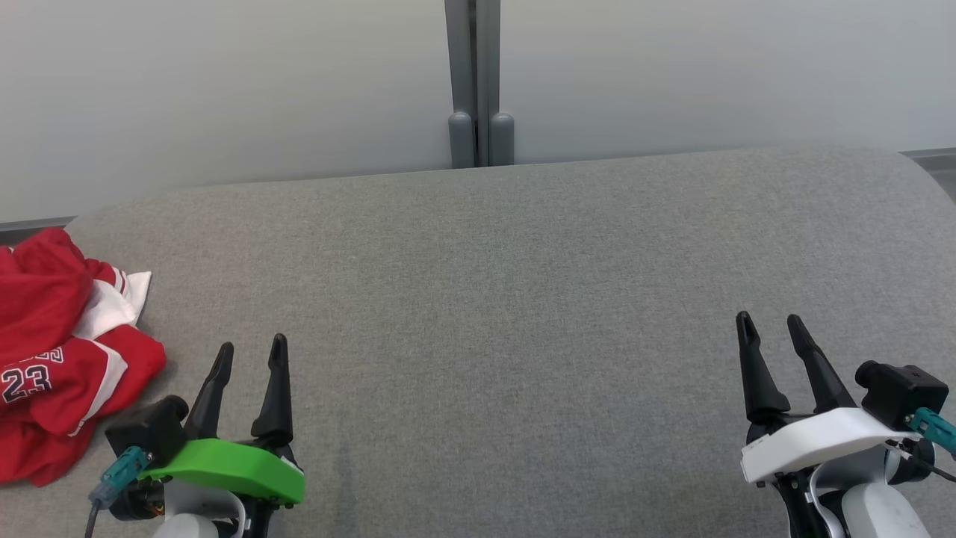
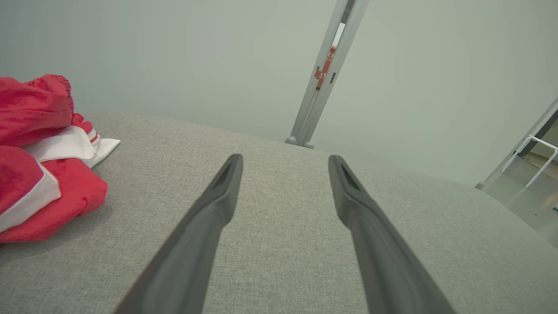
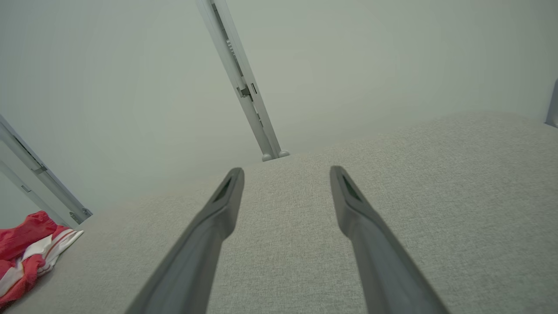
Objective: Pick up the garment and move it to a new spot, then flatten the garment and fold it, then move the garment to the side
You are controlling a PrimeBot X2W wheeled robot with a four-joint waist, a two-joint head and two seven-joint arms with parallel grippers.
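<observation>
The garment is a crumpled red piece with white trim and the number 23, heaped at the far left edge of the grey fabric surface. In the left wrist view the garment lies left of my fingers, and the right wrist view has the garment far off at its lower left. My left gripper hovers open just right of the heap, nothing between its fingers. My right gripper stands open and empty at the lower right, far from the cloth. Both pairs of fingers point across bare fabric.
A pale wall runs behind the surface, with a grey vertical post at its middle. The surface's back edge curves down at the far right. A metal frame stands beyond the right end in the left wrist view.
</observation>
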